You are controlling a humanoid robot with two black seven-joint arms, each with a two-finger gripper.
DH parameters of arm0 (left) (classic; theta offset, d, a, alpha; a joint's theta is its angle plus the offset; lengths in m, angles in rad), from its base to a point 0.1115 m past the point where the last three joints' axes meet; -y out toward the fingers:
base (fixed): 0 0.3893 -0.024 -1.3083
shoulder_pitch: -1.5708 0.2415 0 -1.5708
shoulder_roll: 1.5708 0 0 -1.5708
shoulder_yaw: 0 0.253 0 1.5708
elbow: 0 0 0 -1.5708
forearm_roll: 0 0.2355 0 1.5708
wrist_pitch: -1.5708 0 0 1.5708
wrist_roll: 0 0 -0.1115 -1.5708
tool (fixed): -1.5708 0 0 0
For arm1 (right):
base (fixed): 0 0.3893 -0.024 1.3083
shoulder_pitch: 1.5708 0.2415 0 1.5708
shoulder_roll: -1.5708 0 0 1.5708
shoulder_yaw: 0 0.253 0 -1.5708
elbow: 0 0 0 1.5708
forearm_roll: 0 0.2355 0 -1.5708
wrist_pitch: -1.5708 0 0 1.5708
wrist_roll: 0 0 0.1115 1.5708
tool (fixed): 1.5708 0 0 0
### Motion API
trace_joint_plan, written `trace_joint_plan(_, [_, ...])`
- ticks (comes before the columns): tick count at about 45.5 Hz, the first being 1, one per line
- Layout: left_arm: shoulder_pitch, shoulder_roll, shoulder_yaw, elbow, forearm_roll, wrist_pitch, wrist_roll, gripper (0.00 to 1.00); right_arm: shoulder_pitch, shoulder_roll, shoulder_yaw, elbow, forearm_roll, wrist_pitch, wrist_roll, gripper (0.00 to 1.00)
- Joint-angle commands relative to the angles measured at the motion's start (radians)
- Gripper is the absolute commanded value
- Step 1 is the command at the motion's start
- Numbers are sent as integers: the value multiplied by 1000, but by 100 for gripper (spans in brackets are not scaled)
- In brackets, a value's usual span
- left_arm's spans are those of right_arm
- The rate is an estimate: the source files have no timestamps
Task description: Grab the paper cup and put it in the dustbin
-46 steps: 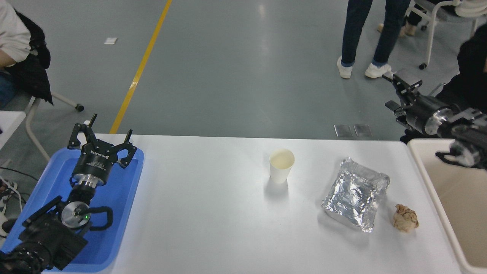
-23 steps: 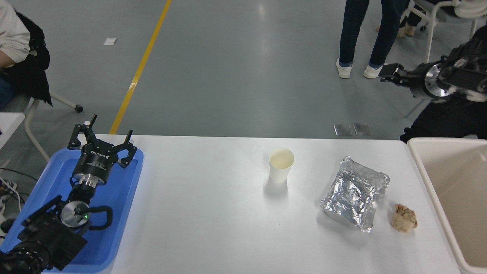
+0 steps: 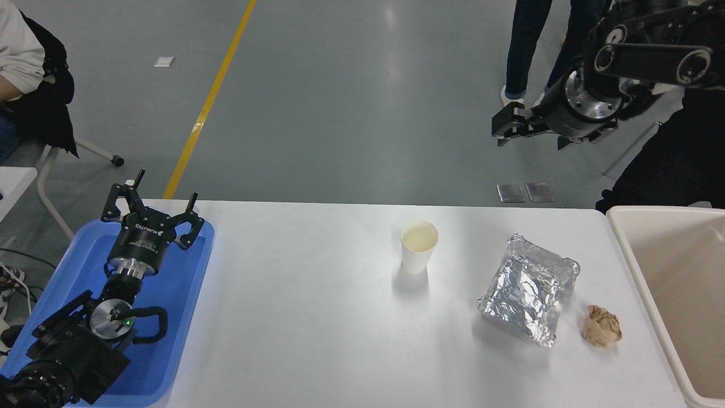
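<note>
Paper cup (image 3: 419, 246) stands upright, mouth up, near the table's (image 3: 317, 317) far edge, roughly mid-width, untouched. Dustbin (image 3: 626, 249) sits at the right edge. Between them: foil container (image 3: 529, 296) and a crumpled brown paper ball (image 3: 603, 325), both nearer the right edge.

Right gripper (image 3: 501, 127) hangs high beyond the far edge, pointing mostly down, nothing in it; can't tell how far the jaws are parted from this angle. Left gripper (image 3: 152, 212) parked over the blue tray (image 3: 170, 317) at the left edge, jaws spread wide, empty.

Risks:
- Cup is light and empty-looking; a sideways approach likely knocks it over before the jaws close.
- Too hard a squeeze probably crushes the wall and it slips.
- A low carry to the dustbin could clip the foil container.

Versus 0.5 s ago: the right arm has swung left and slightly up from the far right corner toward the cup's side. Cup, foil, ball and left arm unchanged.
</note>
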Motion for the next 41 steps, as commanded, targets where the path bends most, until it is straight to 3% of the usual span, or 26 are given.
trace_joint_plan(1, [0,-1,0,0,0,0,0,100,57,11,37,54,-2,80,-2,100])
trace_joint_plan(20, [0,0,0,0,0,0,0,100,9,37,38,40,-17,48,-4,100])
trace_joint_plan(41, [0,0,0,0,0,0,0,100,-305,91,147,-32,-2,-309,-5,100])
